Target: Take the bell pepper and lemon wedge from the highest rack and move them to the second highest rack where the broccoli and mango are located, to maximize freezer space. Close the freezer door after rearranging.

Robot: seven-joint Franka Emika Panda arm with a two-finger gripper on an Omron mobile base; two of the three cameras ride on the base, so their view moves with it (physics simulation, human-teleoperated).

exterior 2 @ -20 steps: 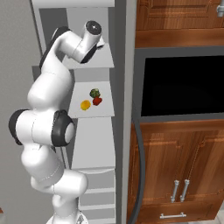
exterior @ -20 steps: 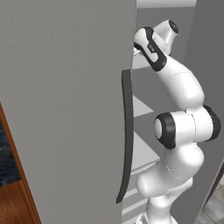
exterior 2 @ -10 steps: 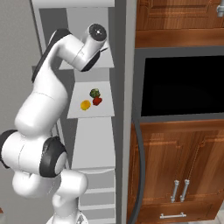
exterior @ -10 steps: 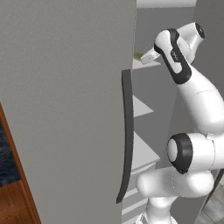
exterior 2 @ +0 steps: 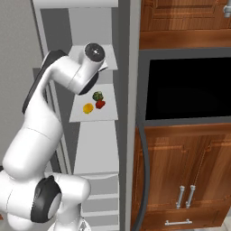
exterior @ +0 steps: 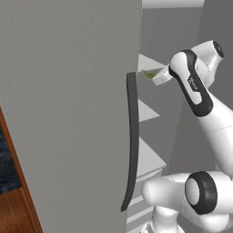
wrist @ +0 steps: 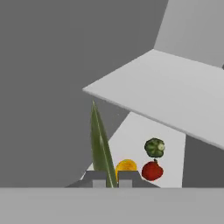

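Counting what lies on the second highest rack [exterior 2: 106,117], you have three small pieces: a dark green broccoli [exterior 2: 97,95], an orange-yellow mango [exterior 2: 88,108] and the glossy red bell pepper [exterior 2: 100,104]. In the right base view the bell pepper sits just beside the broccoli, touching or nearly so, with the mango a little apart to their left. The hand view shows the same three: broccoli [wrist: 154,147] above, bell pepper [wrist: 152,170] below it, mango [wrist: 126,166] to the left, partly hidden behind the wedge.

You have one lemon wedge [wrist: 101,146], a thin olive-green sliver. It is pinched between the two dark fingertips of the gripper [wrist: 111,180], which are pressed in against its lower end. In the hand view its long axis runs up from the fingertips, leaning slightly left, and tapers to a sharp point at the top. In the left base view the lemon wedge [exterior: 148,74] juts out from the white hand toward the left freezer door [exterior: 68,113], held in the air at about the height of the highest rack [exterior: 146,61], its tip close to the door's edge.

You can see two freezer doors, standing wide open, each with one long dark curved handle [exterior: 131,141] running vertically.
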